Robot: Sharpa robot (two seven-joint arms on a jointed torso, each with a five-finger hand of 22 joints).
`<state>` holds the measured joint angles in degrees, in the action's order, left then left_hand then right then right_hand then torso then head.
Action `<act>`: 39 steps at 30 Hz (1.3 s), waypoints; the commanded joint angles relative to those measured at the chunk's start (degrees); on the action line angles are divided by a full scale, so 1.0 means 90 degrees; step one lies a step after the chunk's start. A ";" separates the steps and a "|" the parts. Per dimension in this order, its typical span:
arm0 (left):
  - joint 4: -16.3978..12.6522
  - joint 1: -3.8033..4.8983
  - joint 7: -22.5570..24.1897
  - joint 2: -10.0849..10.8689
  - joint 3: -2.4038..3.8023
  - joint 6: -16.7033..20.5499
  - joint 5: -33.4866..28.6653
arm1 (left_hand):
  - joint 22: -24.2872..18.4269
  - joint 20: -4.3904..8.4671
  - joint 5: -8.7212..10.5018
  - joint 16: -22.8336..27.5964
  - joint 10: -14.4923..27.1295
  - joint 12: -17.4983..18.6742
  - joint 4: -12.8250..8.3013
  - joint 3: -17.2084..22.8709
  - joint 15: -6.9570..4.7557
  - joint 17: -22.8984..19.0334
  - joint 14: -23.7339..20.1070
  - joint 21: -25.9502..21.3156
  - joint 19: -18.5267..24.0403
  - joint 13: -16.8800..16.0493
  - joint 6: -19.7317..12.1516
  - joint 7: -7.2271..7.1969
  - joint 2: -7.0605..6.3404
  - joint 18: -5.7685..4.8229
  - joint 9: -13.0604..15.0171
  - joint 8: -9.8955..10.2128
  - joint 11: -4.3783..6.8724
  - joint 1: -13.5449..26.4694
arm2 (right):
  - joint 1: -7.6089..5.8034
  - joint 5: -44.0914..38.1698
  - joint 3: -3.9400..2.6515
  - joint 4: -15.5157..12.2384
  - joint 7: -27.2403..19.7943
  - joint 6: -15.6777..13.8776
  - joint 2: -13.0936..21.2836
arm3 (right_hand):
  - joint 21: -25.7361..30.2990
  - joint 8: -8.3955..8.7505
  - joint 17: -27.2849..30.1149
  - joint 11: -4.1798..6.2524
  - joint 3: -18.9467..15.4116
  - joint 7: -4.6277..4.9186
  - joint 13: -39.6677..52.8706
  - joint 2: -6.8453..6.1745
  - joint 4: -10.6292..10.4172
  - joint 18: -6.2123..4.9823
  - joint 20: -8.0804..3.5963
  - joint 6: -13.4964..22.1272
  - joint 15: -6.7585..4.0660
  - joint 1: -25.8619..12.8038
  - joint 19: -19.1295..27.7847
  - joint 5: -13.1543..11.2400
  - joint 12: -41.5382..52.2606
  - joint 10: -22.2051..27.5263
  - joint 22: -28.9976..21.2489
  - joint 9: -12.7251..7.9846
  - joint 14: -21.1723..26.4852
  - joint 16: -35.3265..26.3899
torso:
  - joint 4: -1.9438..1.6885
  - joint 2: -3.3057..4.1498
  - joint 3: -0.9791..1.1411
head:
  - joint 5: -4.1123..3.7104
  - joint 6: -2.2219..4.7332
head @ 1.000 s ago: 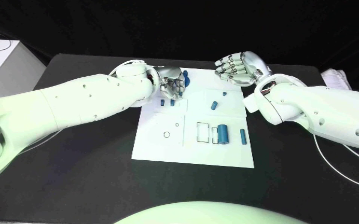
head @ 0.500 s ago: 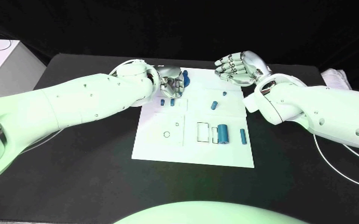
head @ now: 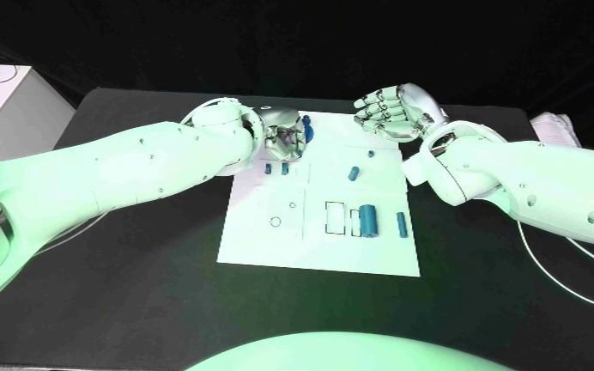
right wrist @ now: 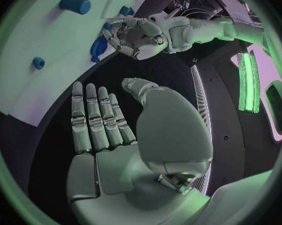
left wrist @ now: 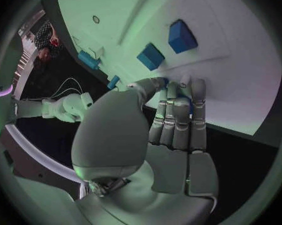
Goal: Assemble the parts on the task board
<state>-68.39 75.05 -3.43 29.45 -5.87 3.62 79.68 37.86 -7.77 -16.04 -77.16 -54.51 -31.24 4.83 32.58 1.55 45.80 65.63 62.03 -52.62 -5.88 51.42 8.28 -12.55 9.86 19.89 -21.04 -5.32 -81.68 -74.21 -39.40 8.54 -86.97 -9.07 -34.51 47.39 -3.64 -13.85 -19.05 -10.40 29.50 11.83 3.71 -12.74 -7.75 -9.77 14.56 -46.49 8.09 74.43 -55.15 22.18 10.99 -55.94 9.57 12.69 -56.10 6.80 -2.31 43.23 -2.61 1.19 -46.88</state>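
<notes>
- The task board [head: 324, 246] is a flat white plate lying in the middle of the black table [head: 136, 285], printed with thin black outlines: rectangles near its middle and small circles toward the left.
- Blue parts lie on it: a thick cylinder [head: 367, 215] beside the rectangular outlines, a slim bar [head: 401, 223] just right of it, a short peg [head: 354, 173] and a small stub [head: 370, 155] further back, and two small blocks [left wrist: 151, 56] near the left hand.
- A dark blue rounded piece [head: 307, 130] sits at the board's far edge.
- The left hand [head: 283, 138] hangs over the board's far left corner, fingers curled down with the fingertips [left wrist: 178, 85] at the board surface; I cannot tell whether it holds anything.
- The right hand [head: 394, 112] hovers above the far right edge, palm bare, fingers [right wrist: 97, 117] extended side by side, holding nothing.
</notes>
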 commanded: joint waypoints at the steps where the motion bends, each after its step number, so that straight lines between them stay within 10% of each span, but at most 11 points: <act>1: -0.0014 -0.0036 0.0114 -0.0024 -0.0018 -0.0014 -0.0060 | 0.0007 0.0007 0.0019 -0.0028 -0.0041 0.0093 -0.0027 0.0005 0.0015 -0.0058 -0.0007 0.0025 0.0062 0.0030 -0.0021 0.0010 -0.0028 0.0074 -0.0012 0.0076 -0.0015 0.0080 | 0.0001 -0.0014 -0.0002 -0.0014 -0.0050 0.0073 0.0005 | 0.0003 0.0038 0.0006 -0.0045 0.0010 0.0259 -0.0007 0.0041 0.0028 -0.0087 0.0013 0.0007 0.0048 -0.0002 0.0016 0.0020 -0.0022 -0.0010 -0.0006 -0.0009 0.0001 -0.0029 | -0.0002 -0.0003 0.0005 | -0.0004 -0.0002; 8: -0.0044 -0.0039 0.0139 -0.0019 -0.0018 0.0018 -0.0083 | 0.0002 -0.0071 0.0018 0.0013 0.0006 0.0547 -0.0077 0.0053 0.0111 -0.0342 -0.0131 0.0019 0.0095 0.0192 -0.0267 0.0071 -0.0135 0.0074 -0.0084 0.0386 -0.0132 0.0166 | 0.0001 -0.0016 -0.0002 -0.0015 -0.0048 0.0074 0.0009 | 0.0002 0.0039 0.0017 -0.0045 0.0011 0.0260 -0.0007 0.0045 0.0027 -0.0087 0.0014 0.0003 0.0048 -0.0006 0.0016 0.0025 -0.0025 -0.0012 -0.0020 -0.0010 -0.0002 -0.0033 | 0.0003 -0.0005 0.0003 | -0.0007 -0.0007; 39: 0.0009 -0.0040 -0.0050 -0.0066 -0.0019 -0.0324 0.0040 | 0.0028 -0.0103 0.0022 0.0017 0.0030 0.0645 -0.0256 0.0099 0.0143 -0.0614 -0.0303 0.0070 0.0131 0.0152 0.0020 0.0073 0.0001 0.0083 -0.0041 0.0376 -0.0168 0.0046 | 0.0001 -0.0016 -0.0002 -0.0014 -0.0043 0.0099 0.0006 | 0.0001 0.0039 0.0031 -0.0044 0.0014 0.0259 -0.0007 0.0051 0.0030 -0.0088 0.0014 -0.0005 0.0047 -0.0007 0.0015 0.0029 -0.0027 -0.0019 -0.0038 -0.0011 -0.0007 -0.0039 | 0.0004 -0.0004 -0.0002 | -0.0037 -0.0043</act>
<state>-68.48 75.08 -3.08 29.07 -5.75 3.22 79.27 38.02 -8.39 -15.98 -77.15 -53.87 -25.10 2.99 33.44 2.79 40.33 63.33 62.30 -51.59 -4.50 51.33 9.00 -13.06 9.84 19.45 -17.71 -6.78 -81.18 -74.21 -39.40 8.54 -87.03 -9.02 -34.29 47.44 -3.64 -13.85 -18.82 -10.40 29.50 11.83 3.71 -12.74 -7.75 -9.77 14.56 -46.49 8.09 74.43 -55.15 22.18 10.99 -55.94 9.27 12.66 -56.10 6.80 -2.29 43.18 -2.62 0.90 -47.25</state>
